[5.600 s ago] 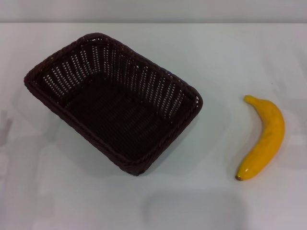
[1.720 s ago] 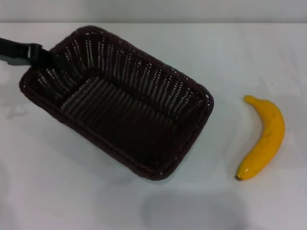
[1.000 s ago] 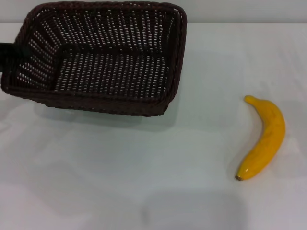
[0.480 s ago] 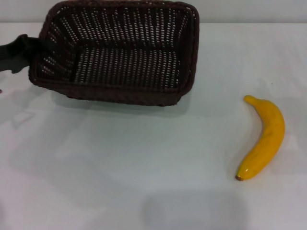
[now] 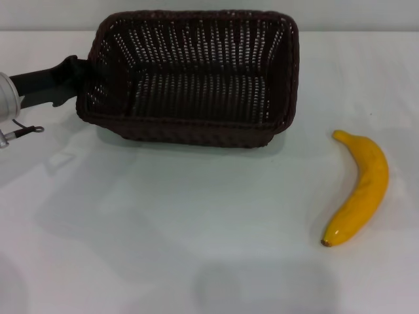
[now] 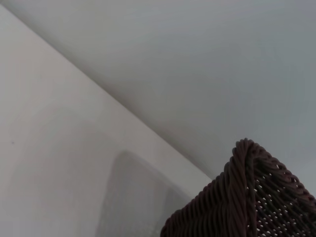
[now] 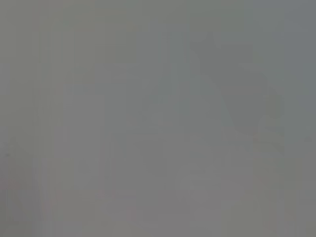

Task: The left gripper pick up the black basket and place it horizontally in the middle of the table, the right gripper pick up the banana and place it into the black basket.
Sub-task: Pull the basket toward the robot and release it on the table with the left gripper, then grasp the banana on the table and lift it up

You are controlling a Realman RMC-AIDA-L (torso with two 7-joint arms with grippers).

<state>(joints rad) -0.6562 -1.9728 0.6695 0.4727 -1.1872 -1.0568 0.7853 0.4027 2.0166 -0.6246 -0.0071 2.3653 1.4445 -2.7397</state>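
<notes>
The left hand (image 5: pixel 73 77) is black, on a rounded silver-grey arm with a thin dark cable.

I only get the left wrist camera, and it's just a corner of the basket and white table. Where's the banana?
Observer: The banana lies on the table, off to the right of the basket and not touching it.
Operator: Is anything inside the basket?
Observer: No. The head view looks straight into it and shows only its woven bottom.
Operator: What's holding it?
Observer: The left gripper is clamped on the rim at the basket's left end.
</notes>
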